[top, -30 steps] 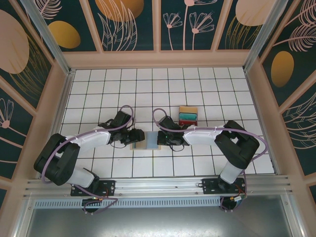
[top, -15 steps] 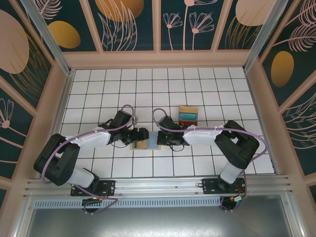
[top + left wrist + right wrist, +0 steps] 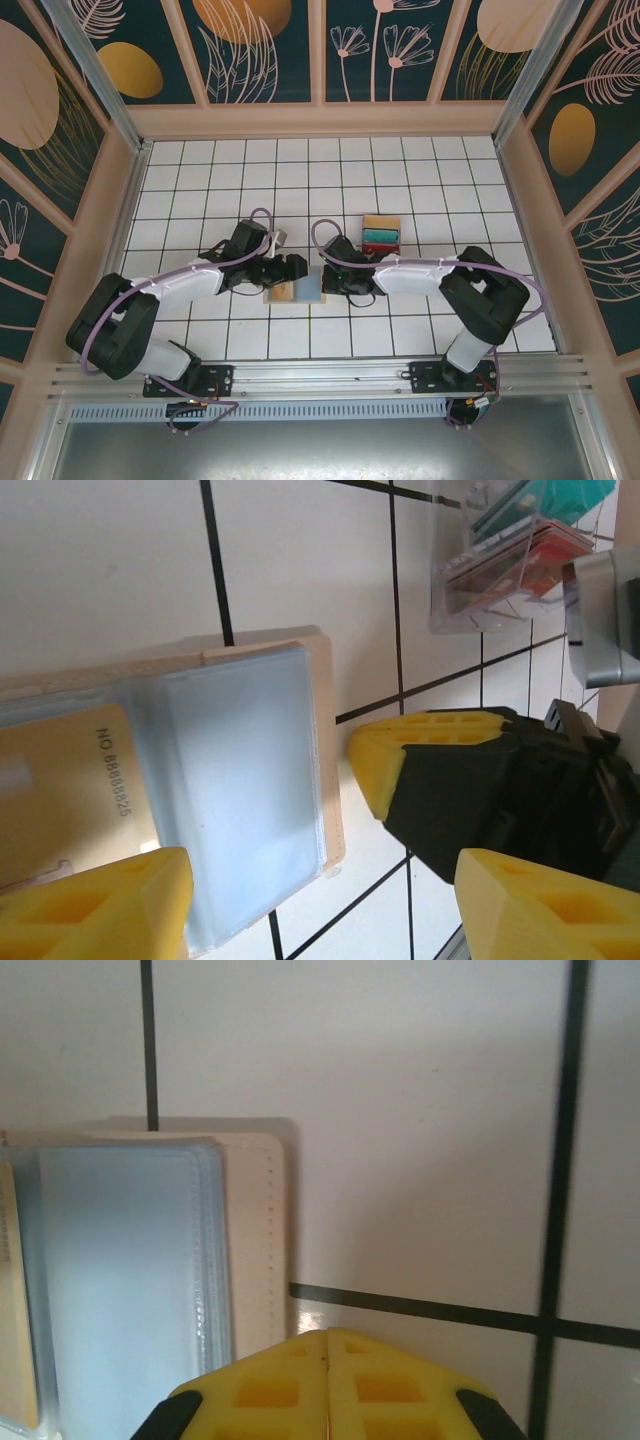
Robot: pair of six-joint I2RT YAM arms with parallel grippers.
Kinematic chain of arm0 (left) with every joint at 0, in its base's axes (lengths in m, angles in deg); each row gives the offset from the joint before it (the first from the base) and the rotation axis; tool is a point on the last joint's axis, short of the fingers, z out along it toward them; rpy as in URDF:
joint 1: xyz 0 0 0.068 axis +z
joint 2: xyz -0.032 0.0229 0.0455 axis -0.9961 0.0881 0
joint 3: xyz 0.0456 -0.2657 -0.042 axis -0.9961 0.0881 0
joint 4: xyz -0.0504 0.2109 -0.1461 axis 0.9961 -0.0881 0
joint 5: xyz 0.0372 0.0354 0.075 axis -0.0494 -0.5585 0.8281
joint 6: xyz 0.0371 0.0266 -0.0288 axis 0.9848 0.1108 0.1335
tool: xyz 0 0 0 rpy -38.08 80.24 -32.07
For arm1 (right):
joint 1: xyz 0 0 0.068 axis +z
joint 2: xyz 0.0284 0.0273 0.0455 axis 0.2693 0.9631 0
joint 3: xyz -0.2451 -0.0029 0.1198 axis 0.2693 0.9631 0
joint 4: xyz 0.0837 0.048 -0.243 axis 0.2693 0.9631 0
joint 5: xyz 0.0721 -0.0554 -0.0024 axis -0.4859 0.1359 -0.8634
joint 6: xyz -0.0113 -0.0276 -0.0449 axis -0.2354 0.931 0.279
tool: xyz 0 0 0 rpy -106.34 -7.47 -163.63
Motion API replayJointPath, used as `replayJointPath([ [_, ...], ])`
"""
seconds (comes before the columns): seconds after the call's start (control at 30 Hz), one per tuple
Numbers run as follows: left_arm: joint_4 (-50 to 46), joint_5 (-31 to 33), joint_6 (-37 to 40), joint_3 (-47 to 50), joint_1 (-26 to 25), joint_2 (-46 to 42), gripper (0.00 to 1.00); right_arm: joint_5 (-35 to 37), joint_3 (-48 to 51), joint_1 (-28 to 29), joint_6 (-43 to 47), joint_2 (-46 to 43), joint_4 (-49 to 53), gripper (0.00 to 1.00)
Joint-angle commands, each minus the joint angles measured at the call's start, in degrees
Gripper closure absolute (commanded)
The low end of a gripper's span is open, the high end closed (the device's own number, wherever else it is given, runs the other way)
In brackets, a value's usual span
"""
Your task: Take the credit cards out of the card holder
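Beside closed R fingers (image 3: 290, 1390), card holder (image 3: 250, 770) lies below spread L fingers (image 3: 100, 910).

card holder (image 3: 296, 291): tan, lay open and flat with clear sleeves (image 3: 240, 780) facing up, partly beneath the left gripper (image 3: 290, 270), its right edge just beside the right gripper (image 3: 330, 284)
yellow card (image 3: 70, 780): printed number, tucked in the holder's left half
credit cards (image 3: 380, 236): teal, yellow and red stack, beyond the right gripper, apart from the holder
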Motion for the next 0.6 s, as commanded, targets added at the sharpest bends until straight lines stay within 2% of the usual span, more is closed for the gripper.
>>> replayJointPath([
  [0.0, -0.2, 1.7, -0.3, -0.6, -0.4, -0.3, 0.31, 3.0, 0.9, -0.1, -1.2, -4.1, 2.1, 0.91],
  [0.17, -6.0, 9.7, 0.4, -1.4, 0.2, -2.4, 0.37, 2.1, 0.1, -0.1, -0.8, -6.0, 0.7, 0.87],
  [0.3, -10.3, 14.9, 1.1, -0.7, 1.8, -4.8, 0.52, -1.3, -2.0, 0.0, -0.2, -5.6, -2.4, 0.86],
  [0.57, -15.1, 21.1, 2.2, 0.8, 2.9, -5.5, 0.74, -14.4, -4.4, 0.0, -2.7, 0.1, -12.0, 0.88],
])
